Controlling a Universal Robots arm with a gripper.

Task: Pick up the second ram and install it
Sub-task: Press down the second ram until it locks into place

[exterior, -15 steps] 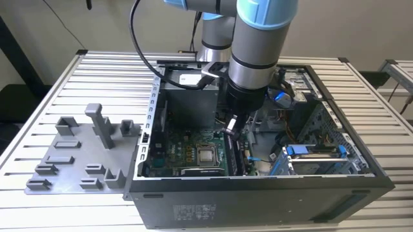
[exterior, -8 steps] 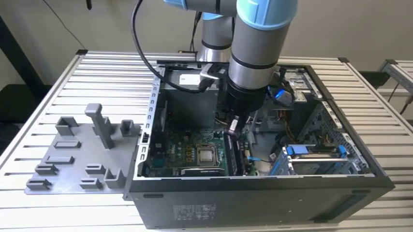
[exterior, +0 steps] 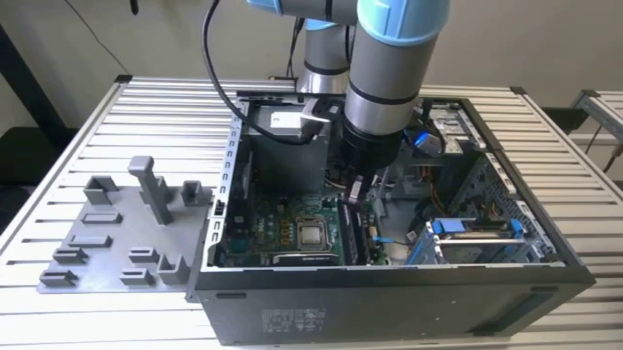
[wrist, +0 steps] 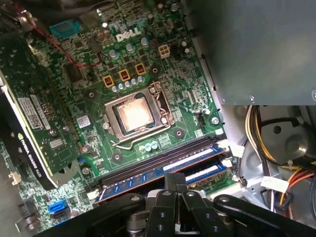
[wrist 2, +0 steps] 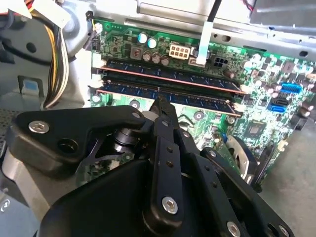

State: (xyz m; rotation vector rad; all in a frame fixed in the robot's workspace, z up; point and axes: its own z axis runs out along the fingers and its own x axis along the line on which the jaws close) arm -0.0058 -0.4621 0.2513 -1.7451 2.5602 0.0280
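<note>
1. Gripper (wrist 2: 160, 101) position: I am low inside the computer case (exterior: 545, 240), with my tip at the second ram (wrist 2: 197, 100), about midway along it. I am not clamped on the stick, but I cannot tell whether I am resting on it.
2. The second ram stands in its socket on the motherboard (wrist: 148, 64), just beside another stick (wrist 2: 173, 74) that is already in the neighbouring slot.
3. Risk, as I judge it: if I push off-centre or at a tilt, one end could seat while the other rides high, leaving the end latches unclosed. A sideways drift could rub the neighbouring stick or strain the socket.
4. The stick stands on its long edge with the contact edge down. Its long axis lies along the socket, parallel to its neighbour.
</note>
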